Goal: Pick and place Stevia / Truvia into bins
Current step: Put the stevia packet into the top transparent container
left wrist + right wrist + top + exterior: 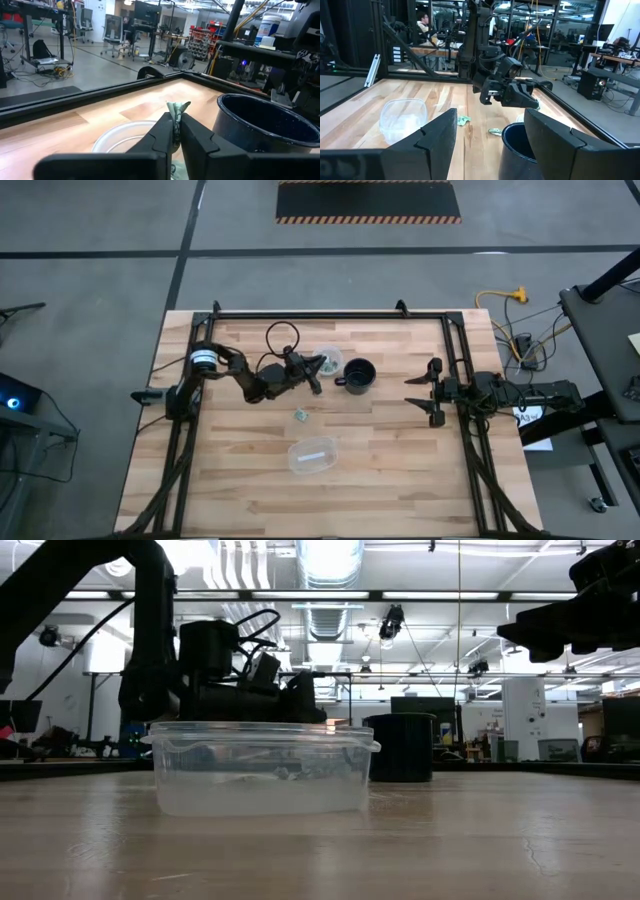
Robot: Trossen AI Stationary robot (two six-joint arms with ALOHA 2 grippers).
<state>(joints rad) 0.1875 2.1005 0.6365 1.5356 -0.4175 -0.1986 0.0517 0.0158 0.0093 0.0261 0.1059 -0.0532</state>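
Tiny flat green-and-white paper packet (177, 111), crumpled at its top edge, pinched upright between the pressed-together fingers of the left gripper (316, 376), just beside the black mug (359, 374) and over the near rim of the round clear cup (329, 359). Cup touching or nearly touching the mug on its left-arm side, with greenish bits showing inside from above, too small to count. Second packet (300, 415) lying flat on the wooden table (400, 460), between the mug and the oval clear tub (312, 455), apart from both. In the right wrist view, two green scraps on the wood near the mug: one (464, 120) toward the tub, one (495, 131) close by the mug's rim; cannot tell how these match the single loose packet seen from above. Counted for certain: one packet held, at least one loose on the table, one cup, one mug, one tub. Right gripper (428, 392) well apart from the mug on the far side from the cup, raised off the table, fingers spread wide with nothing between them. Tub nearest the low camera, mug showing behind it.
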